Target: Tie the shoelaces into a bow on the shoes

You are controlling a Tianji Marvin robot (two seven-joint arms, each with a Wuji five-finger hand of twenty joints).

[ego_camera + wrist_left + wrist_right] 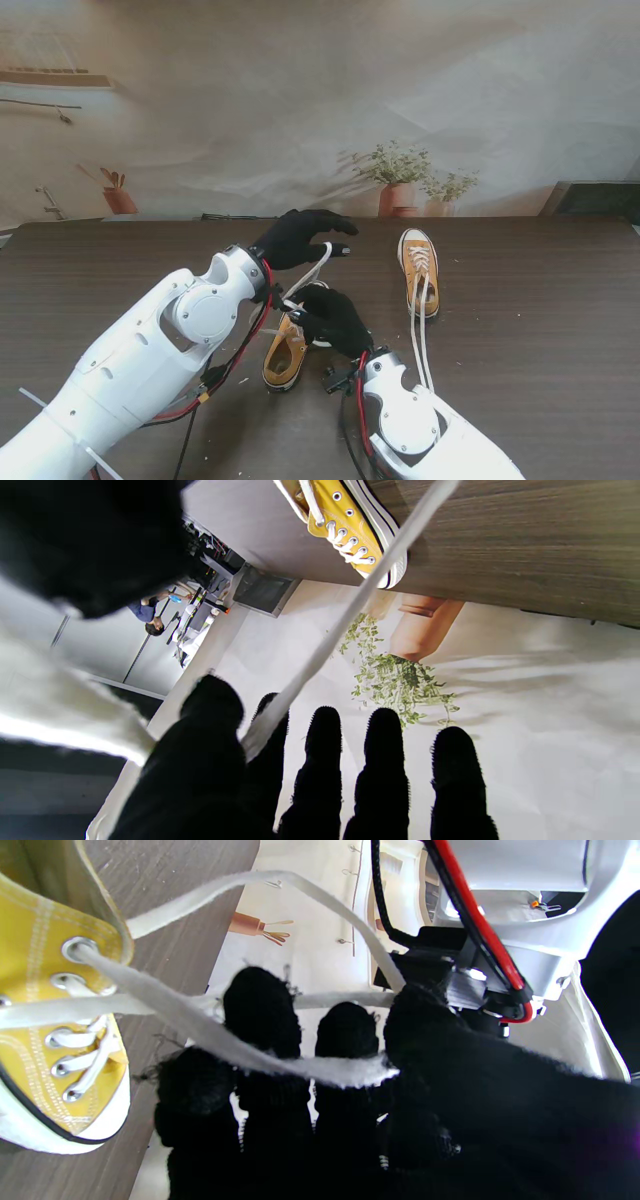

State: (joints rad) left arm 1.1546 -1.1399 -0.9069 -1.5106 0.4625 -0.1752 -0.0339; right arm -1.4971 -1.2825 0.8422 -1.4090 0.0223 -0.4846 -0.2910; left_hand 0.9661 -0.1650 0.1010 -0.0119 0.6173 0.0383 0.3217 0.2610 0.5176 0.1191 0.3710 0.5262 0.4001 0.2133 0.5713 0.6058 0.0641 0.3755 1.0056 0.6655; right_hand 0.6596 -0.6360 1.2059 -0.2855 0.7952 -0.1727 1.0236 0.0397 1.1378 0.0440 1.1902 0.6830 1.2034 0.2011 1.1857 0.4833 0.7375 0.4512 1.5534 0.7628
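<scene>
While the left robot hand (300,238) hangs above the dark wooden desk (540,300) with one white shoelace (312,270) looped over its thumb and its other fingers stretched out straight, the right robot hand (333,320) sits nearer to me, just beside it, fingers curled with the other shoelace end (250,1052) clamped under its thumb. The near yellow shoe (287,352) lies directly under and just to the left of the right robot hand, its toe pointing away from me; both laces run up from its eyelets to the two hands. The second yellow shoe (418,270) lies to the right of both hands, well apart from them, with its loose white laces (421,335) trailing along the desk toward the right arm. No brand mark or writing can be read on either shoe. Bare desk stretches to the right of the second shoe and to the left of the left arm; the far edge meets a printed backdrop (300,100) just beyond the left robot hand.
</scene>
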